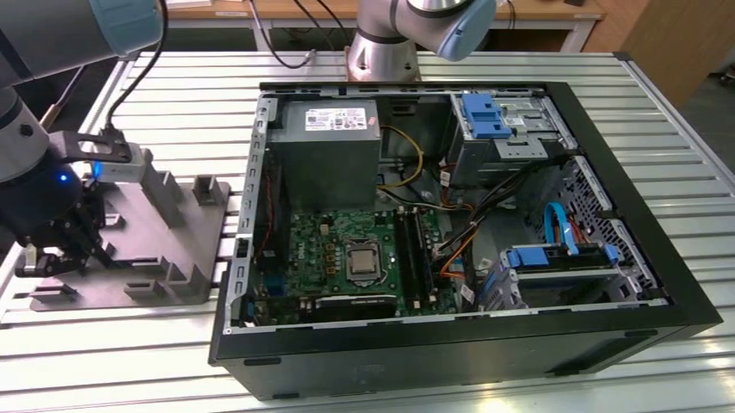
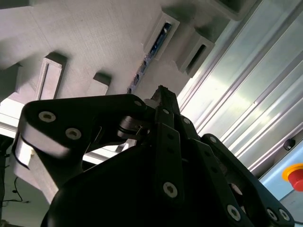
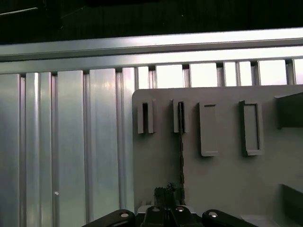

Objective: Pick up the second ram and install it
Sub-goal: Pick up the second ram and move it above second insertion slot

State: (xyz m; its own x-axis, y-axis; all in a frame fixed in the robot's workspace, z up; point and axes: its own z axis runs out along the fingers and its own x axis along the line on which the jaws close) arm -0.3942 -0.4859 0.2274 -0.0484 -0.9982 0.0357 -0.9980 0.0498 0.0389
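Over grey fixture (image 3: 222, 179), gripper (image 3: 166, 195) near second ram (image 3: 181, 151); ram on edge.

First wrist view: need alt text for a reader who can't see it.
The second ram, a thin dark stick seen edge-on, stands in a slot of a gray fixture plate, with the hand close at its near end. The plate rests on a ribbed metal table.

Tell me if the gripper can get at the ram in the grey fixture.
Probably yes: the gripper hangs right over the second ram, standing on edge in the grey fixture, with nothing between them.
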